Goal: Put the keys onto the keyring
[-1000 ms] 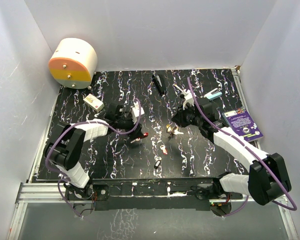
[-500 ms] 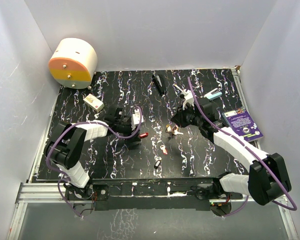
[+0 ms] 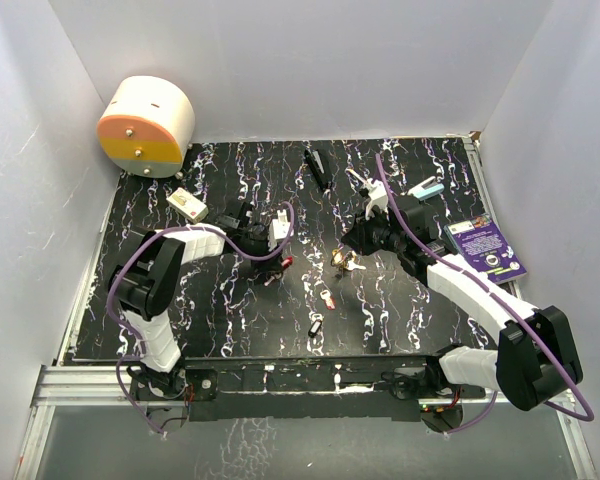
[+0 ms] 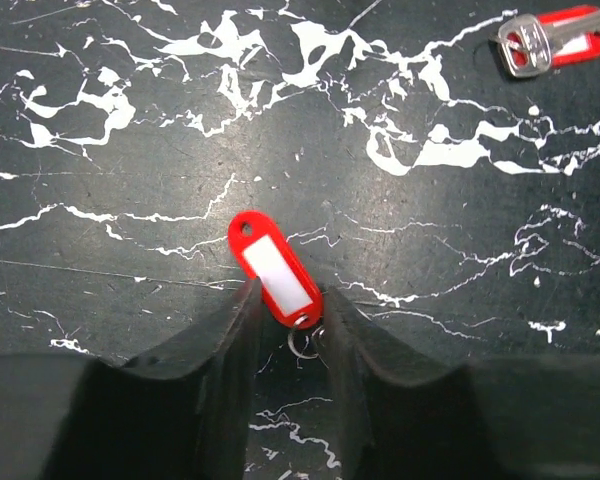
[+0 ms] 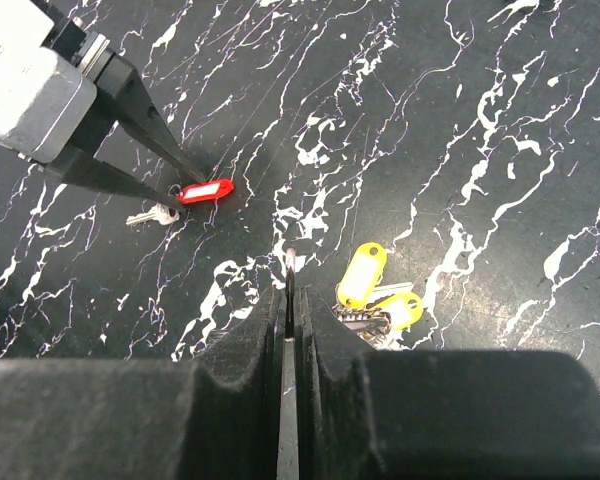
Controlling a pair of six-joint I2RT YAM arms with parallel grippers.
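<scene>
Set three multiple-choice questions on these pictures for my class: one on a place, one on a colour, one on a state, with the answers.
1. Where do the yellow-tagged keys lie?
A) beside the right tool's fingertips
B) on the purple card
C) against the back wall

2. What colour is the tag between the left tool's fingers?
A) green
B) red
C) blue

3. How do the right tool's jaws stand?
A) wide open
B) shut on a thin metal piece
C) around a yellow tag

Answers:
1 A: the right wrist view shows them just right of the fingertips.
2 B: the red tag has its lower end in the gap.
3 B: only a metal sliver shows between them.
</scene>
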